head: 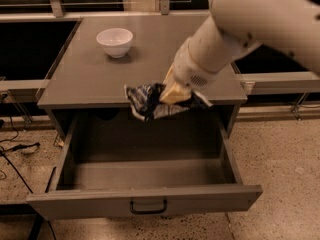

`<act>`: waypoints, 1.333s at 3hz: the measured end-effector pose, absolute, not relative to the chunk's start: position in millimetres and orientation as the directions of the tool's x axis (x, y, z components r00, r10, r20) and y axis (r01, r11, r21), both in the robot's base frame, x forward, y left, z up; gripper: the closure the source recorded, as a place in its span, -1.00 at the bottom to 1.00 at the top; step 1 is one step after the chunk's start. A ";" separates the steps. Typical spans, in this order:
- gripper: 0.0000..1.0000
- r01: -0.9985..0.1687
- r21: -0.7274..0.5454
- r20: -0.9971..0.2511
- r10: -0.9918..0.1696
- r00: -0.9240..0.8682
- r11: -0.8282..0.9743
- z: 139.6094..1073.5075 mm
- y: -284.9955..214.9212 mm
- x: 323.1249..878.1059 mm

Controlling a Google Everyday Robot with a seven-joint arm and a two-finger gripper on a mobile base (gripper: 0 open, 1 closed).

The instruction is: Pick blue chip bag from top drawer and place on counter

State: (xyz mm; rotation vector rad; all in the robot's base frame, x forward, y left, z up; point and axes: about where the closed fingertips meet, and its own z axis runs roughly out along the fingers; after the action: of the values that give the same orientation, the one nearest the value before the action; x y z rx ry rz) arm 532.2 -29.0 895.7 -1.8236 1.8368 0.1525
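Note:
The blue chip bag (pixel 146 101) is crumpled, dark blue with white print, and hangs in the air at the counter's front edge, above the open top drawer (pixel 145 179). My gripper (pixel 172 93) is shut on the bag's middle, with the cream arm reaching in from the upper right. The drawer is pulled out and its inside shows nothing in it. Its front panel has a small dark bar handle (pixel 148 207). The grey counter (pixel 90 79) lies just behind and under the bag.
A white bowl (pixel 115 41) stands at the counter's back left. Metal rails and dark windows run behind the cabinet. Cables (pixel 15 151) lie on the speckled floor to the left.

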 end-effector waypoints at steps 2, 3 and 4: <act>1.00 -0.899 -0.427 -0.397 -0.913 0.090 0.096 961.6 -48.3 588.3; 1.00 -0.869 -0.478 -0.440 -0.891 0.109 0.130 962.3 -48.2 624.1; 1.00 -0.840 -0.501 -0.546 -0.829 0.121 0.207 946.7 -41.4 668.0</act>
State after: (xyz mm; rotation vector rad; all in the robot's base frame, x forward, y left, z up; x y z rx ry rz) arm 668.0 -41.4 946.7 -1.5889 1.6730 0.0180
